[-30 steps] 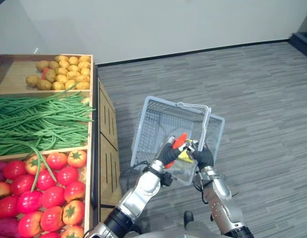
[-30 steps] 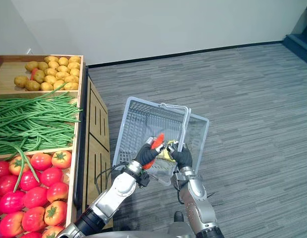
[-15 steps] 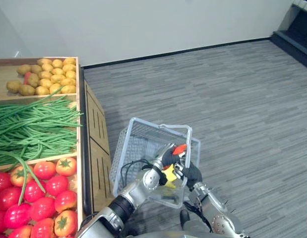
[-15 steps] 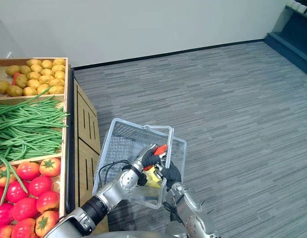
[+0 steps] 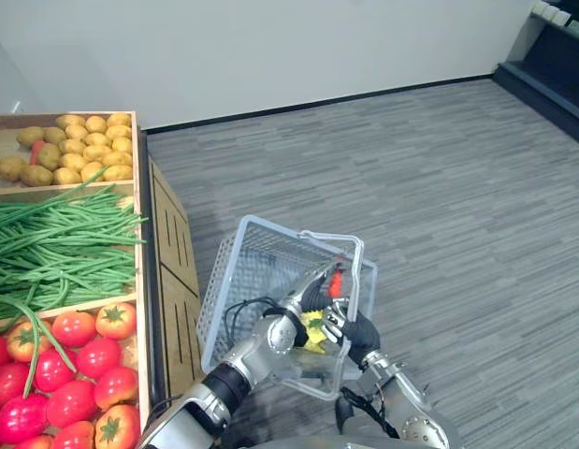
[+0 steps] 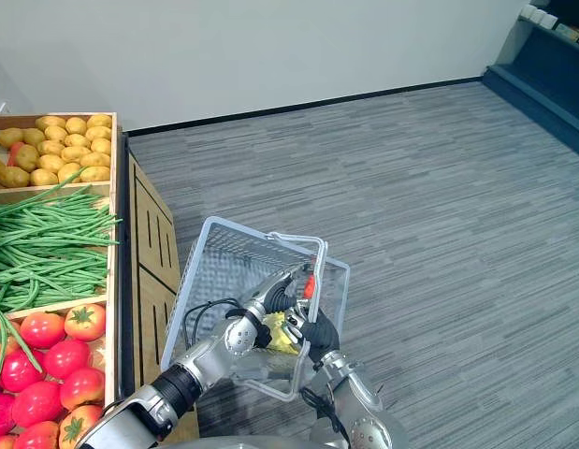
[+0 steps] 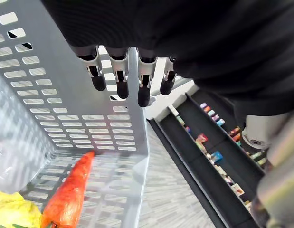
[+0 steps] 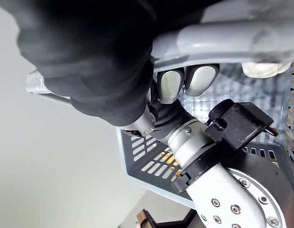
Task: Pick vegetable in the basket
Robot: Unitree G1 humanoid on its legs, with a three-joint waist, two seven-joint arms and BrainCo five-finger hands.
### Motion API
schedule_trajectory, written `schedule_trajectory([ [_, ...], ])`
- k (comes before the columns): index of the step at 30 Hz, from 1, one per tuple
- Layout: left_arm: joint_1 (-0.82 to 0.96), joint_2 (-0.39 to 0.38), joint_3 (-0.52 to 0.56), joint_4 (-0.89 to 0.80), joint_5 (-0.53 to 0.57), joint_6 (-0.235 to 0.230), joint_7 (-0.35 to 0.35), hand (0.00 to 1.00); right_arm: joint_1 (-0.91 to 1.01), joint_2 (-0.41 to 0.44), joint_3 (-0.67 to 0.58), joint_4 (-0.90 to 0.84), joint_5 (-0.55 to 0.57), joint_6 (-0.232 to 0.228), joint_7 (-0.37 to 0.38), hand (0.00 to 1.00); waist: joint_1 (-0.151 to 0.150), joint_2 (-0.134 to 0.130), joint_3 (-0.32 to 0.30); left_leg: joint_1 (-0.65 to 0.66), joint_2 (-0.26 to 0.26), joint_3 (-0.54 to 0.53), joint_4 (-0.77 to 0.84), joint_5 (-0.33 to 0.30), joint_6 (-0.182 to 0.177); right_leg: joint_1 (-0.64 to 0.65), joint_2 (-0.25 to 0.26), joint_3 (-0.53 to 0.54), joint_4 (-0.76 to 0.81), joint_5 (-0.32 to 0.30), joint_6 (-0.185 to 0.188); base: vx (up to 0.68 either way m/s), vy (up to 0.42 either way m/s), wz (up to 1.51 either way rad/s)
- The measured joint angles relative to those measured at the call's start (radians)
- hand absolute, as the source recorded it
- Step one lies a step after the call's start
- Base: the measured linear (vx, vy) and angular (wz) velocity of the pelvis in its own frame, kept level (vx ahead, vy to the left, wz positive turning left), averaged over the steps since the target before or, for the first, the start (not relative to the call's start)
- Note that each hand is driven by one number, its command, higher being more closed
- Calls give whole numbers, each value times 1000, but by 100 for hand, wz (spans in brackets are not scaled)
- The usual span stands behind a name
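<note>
- A pale grey perforated basket (image 5: pixel 235 281) is held tilted above the grey floor (image 5: pixel 439 187), just beside a wooden display stand (image 5: pixel 172 271).
- The basket's handle (image 8: pixel 222 40) is gripped by the right hand (image 5: pixel 359 329), whose fingers (image 8: pixel 168 83) are seen curled round the bar.
- The left hand (image 5: pixel 312 292) is reached into the basket; its fingers (image 7: pixel 119 78) are held straight and loose, with nothing clasped between them.
- The carrot (image 7: pixel 71 190) is found lying inside the basket, against a slotted wall near a corner, clear of the left hand's fingertips.
- A yellow vegetable (image 7: pixel 11 209) is seen touching the carrot's thicker end; its kind cannot be told.
- The stand is divided into three open compartments: potatoes (image 5: pixel 69 154) are kept in the farthest, long green beans (image 5: pixel 55 243) in the middle one, and tomatoes (image 5: pixel 74 327) in the nearest.
- A few beans are draped over the divider onto the tomatoes.
</note>
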Motion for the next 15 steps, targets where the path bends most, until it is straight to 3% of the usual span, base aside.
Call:
schedule_trajectory([
  [5,53,21,39,-146,-3,0,1,0,41,39,-88,0,-82,-1,-2,100,8,0,0,-7,-1,-12,0,0,0,2,-3,-15,-2,0,1,-8,-16,8],
  [10,102,25,50,-325,-33,-43,3,0,68,70,-178,4,-162,-2,-32,100,12,2,1,-11,-2,-38,0,0,0,18,-5,-48,-10,-1,2,-8,-19,15],
  [15,151,1,188,-414,-127,-57,27,0,71,83,-294,62,-268,-23,-73,100,12,10,1,-12,-1,-52,0,0,0,25,-5,-64,-9,-4,6,-19,-25,7],
])
